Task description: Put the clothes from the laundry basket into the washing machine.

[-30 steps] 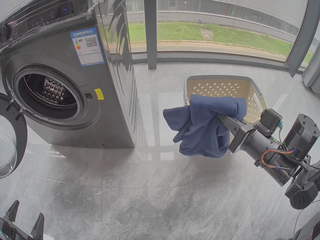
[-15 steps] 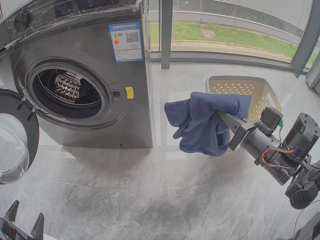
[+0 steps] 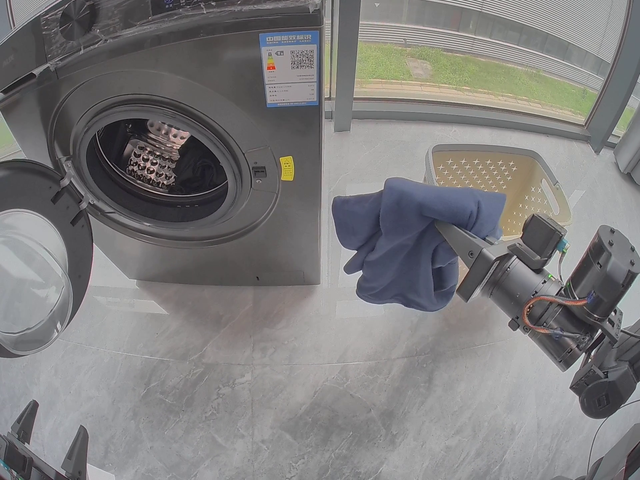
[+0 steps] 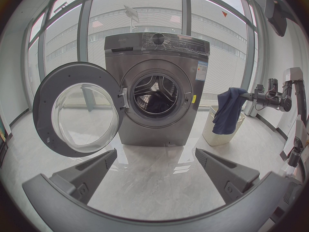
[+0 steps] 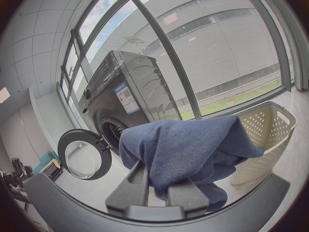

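Garment: dark blue soft cloth point(image 3: 407, 248), likely a knit top. It hangs in the air in front of the basket, off to the right of the washer and clear of the floor.
Hold: right gripper point(image 3: 448, 235), fingers closed on a bunched fold near the garment's upper edge. Cloth drapes over both fingers and falls below them in loose lobes.
Handling, judged: light, limp, no stiffness at all. It will sag and swing with any arm motion. The knit surface should not slide easily between the fingers. Not fragile.
Grip point, judged: a thick gathered fold like the one now pinched suits it best, since a single thin layer could pull out. A pinch nearer the middle of the bundle would shorten the hanging tail.
Risk, judged: the low-hanging lobes could drag on the drum rim or end up draped outside it.
Basket: pale, perforated point(image 3: 493, 149), on the floor just behind the garment. Its bottom is hidden by cloth and arm.
Washer: grey front-loader point(image 3: 280, 221), well apart from the garment, with its drum mouth point(image 3: 160, 161) facing the robot. Something dark lies low in the drum, though I cannot tell what it is.
Door: round and glazed point(image 3: 33, 261), swung fully open to the left of the mouth.
Left gripper: low and apart from the work point(image 4: 154, 165), fingers spread wide with nothing between them.
Floor: glossy grey stone point(image 3: 300, 381).
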### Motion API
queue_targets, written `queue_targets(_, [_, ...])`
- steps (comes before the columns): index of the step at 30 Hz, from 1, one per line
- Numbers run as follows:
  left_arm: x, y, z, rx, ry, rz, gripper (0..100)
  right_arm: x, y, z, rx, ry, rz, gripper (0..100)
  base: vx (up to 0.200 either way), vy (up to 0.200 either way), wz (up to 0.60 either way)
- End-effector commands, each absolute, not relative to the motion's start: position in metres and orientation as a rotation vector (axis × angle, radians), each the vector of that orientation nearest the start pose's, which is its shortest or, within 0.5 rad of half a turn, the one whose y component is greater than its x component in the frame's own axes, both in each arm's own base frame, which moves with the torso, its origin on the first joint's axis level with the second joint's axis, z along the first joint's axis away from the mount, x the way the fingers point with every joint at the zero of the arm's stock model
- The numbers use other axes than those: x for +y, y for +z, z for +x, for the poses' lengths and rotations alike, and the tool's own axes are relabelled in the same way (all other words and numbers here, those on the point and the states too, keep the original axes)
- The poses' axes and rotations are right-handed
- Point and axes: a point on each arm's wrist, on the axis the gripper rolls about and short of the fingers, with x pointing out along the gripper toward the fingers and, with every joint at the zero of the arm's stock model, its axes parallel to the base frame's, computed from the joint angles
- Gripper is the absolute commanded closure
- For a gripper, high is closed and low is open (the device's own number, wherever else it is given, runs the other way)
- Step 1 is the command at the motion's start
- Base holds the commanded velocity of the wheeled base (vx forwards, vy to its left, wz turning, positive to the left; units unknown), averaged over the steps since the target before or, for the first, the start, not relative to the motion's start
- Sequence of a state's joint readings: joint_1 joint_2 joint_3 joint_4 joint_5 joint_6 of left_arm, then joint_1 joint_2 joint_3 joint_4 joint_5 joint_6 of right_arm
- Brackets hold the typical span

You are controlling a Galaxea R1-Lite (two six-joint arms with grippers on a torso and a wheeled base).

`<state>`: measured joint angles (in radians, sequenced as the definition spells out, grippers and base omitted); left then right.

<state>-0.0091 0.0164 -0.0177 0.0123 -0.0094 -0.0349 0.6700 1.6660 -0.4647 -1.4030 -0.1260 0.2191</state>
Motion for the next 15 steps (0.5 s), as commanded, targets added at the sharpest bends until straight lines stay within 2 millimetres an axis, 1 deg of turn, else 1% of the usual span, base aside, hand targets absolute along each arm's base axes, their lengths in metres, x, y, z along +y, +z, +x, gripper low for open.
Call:
queue_targets(1, [0.0000,0.0751,-0.0229,0.011,-0.018,-0.037,0,0.1608,0.1840,0.2068,-0.130,0.564,0.293,100,0.000,0.000,0.00])
queue_targets(5, [0.0000,0.0751,-0.0229,0.011,-0.018,-0.037,0,0.1612,0.1840,0.2065,-0.130,0.565,0.294,100,0.000,0.000,0.00])
queue_targets(15, [0.0000,0.0751,-0.0229,0.011,-0.018,-0.035,0,0.1610,0.1844,0.2069,-0.131,0.565,0.294,100,0.000,0.200,0.00])
